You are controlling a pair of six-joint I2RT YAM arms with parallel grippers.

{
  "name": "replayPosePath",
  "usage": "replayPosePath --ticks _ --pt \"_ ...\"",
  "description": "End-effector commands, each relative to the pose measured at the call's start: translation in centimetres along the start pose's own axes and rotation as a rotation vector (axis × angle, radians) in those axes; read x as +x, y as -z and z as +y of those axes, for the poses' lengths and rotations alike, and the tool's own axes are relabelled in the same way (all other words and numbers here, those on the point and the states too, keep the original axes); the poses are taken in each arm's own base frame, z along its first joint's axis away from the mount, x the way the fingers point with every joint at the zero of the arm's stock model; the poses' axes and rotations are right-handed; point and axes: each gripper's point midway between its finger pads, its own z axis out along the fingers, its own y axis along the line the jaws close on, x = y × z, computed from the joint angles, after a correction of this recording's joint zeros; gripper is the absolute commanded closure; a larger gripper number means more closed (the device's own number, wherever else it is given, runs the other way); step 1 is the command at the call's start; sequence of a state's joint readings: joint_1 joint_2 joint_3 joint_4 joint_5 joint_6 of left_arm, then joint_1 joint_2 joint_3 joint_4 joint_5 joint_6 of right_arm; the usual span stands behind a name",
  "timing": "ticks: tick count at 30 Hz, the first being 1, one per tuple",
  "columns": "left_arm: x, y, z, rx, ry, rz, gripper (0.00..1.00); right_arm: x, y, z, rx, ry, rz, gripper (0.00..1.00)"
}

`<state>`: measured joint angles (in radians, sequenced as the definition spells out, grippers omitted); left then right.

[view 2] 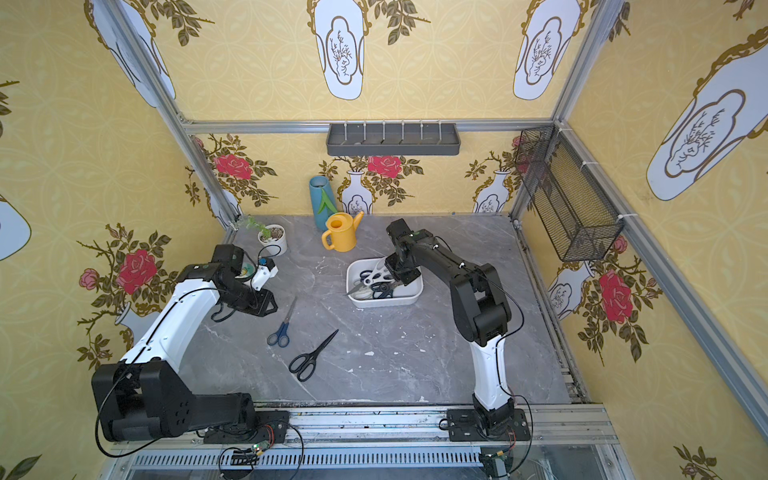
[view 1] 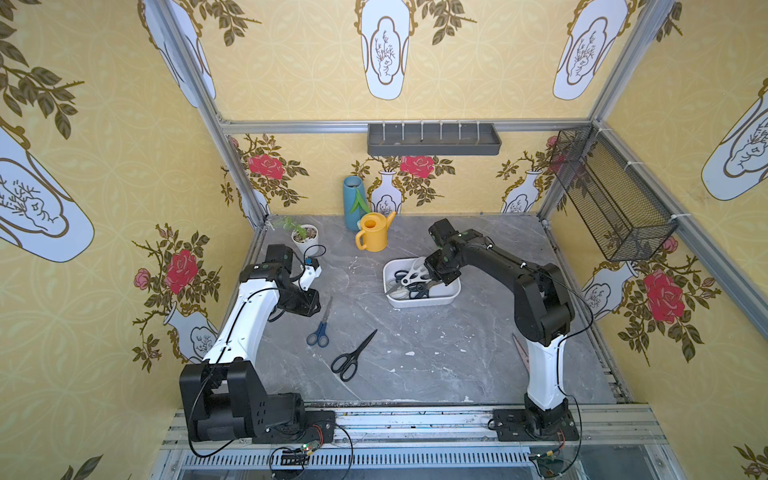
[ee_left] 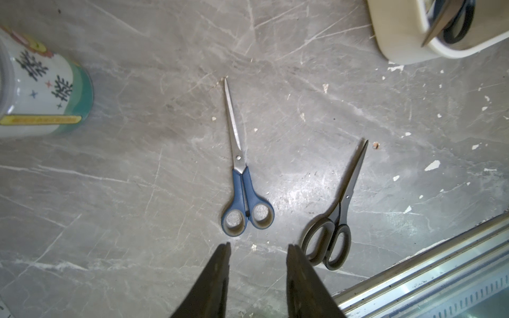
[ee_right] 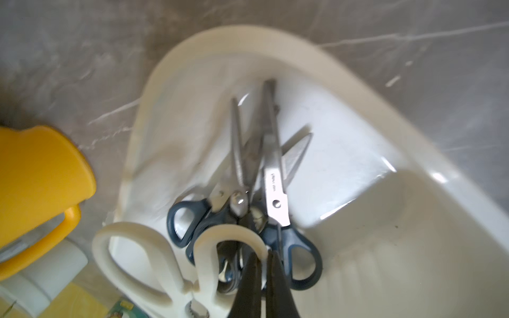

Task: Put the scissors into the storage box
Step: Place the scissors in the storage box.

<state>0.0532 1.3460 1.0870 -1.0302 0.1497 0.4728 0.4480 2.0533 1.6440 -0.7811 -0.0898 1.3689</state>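
White-and-black left arm (view 1: 249,316), mostly black right arm (view 1: 536,299), black cables

From above, the right gripper (view 1: 432,270) is lost under its own black wrist over the storage box (view 1: 451,291), so the grip cannot be read in both top views. Its wrist picture is smeared with motion: the box rim (ee_right: 248,35) and the yellow watering can (ee_right: 41,179) are soft, and the can runs off the edge. The cream-handled shears (ee_right: 143,261) are cut off below the pivot, blades unseen. The blue-handled pairs (ee_right: 192,220) in the box overlap so thickly that their number cannot be told. A pinkish blade (view 1: 519,349) pokes out from behind the right arm, the rest hidden. The left gripper (ee_left: 257,264) shows only dark fingertips (ee_left: 220,264).
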Motion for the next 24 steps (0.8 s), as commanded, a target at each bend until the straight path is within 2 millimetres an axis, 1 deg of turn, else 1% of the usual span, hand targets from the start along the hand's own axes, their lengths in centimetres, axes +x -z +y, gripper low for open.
replayPosePath --ticks 1,2,3,4,6,7,9,10,12,14,15,16,17,18,19,20,21,22,23,24 --pt "1.3 -0.8 -0.3 0.029 -0.018 0.036 0.62 -1.1 0.4 -1.5 0.046 -0.082 -0.083 1.0" --pt "1.7 -1.1 -0.3 0.028 -0.021 0.047 0.62 -1.2 0.3 -1.5 0.052 -0.079 -0.085 1.0" --pt "2.3 -1.7 -0.2 0.028 -0.024 0.063 0.62 -1.3 0.3 -1.5 0.061 -0.072 -0.084 0.97" --pt "2.8 -2.2 0.0 0.024 -0.026 0.078 0.62 -1.3 0.2 -1.4 0.061 -0.062 -0.084 0.9" --pt "4.2 -3.4 0.4 0.009 -0.033 0.112 0.62 -1.1 0.3 -0.9 0.05 -0.042 -0.071 0.73" --pt "4.7 -3.9 0.7 -0.001 -0.037 0.129 0.61 -1.1 0.6 -0.6 0.039 -0.028 -0.069 0.66" --pt "5.7 -4.7 1.4 -0.019 -0.03 0.157 0.61 -1.0 1.8 0.2 0.011 0.013 -0.067 0.53" --pt "6.1 -4.9 1.7 -0.025 -0.021 0.163 0.6 -1.0 2.6 0.4 0.001 0.034 -0.073 0.49" --pt "6.6 -5.3 2.3 -0.037 -0.009 0.168 0.58 -0.9 4.8 0.5 -0.022 0.078 -0.093 0.47" --pt "6.7 -5.6 2.6 -0.045 -0.006 0.168 0.59 -0.6 7.0 0.8 -0.073 0.134 -0.102 0.47" --pt "6.7 -5.8 2.7 -0.045 -0.008 0.167 0.6 0.1 8.2 1.6 -0.14 0.199 -0.09 0.49" --pt "6.7 -6.0 2.7 -0.045 -0.009 0.165 0.61 1.1 9.3 2.7 -0.217 0.288 -0.075 0.5" --pt "6.6 -6.3 2.8 -0.044 -0.005 0.167 0.62 2.7 10.6 3.9 -0.294 0.388 -0.071 0.51" --pt "6.5 -6.5 2.9 -0.041 -0.003 0.169 0.63 4.4 11.6 4.4 -0.337 0.478 -0.061 0.51" --pt "6.5 -6.9 3.0 -0.036 0.0 0.177 0.64 6.9 12.3 4.7 -0.361 0.586 -0.04 0.51" --pt "6.6 -7.2 3.0 -0.032 0.001 0.186 0.66 9.4 12.7 4.4 -0.352 0.683 -0.013 0.51" --pt "6.7 -7.4 3.1 -0.031 -0.001 0.191 0.66 11.2 12.7 3.8 -0.324 0.754 0.002 0.5" --pt "6.8 -7.6 3.3 -0.036 -0.005 0.194 0.67 13.1 12.5 2.7 -0.282 0.819 0.013 0.5" --pt "6.8 -7.9 3.5 -0.043 -0.017 0.197 0.68 14.7 12.0 1.6 -0.251 0.86 0.025 0.5" --pt "7.0 -8.2 3.7 -0.049 -0.025 0.201 0.68 15.7 11.4 0.6 -0.234 0.877 0.038 0.5"
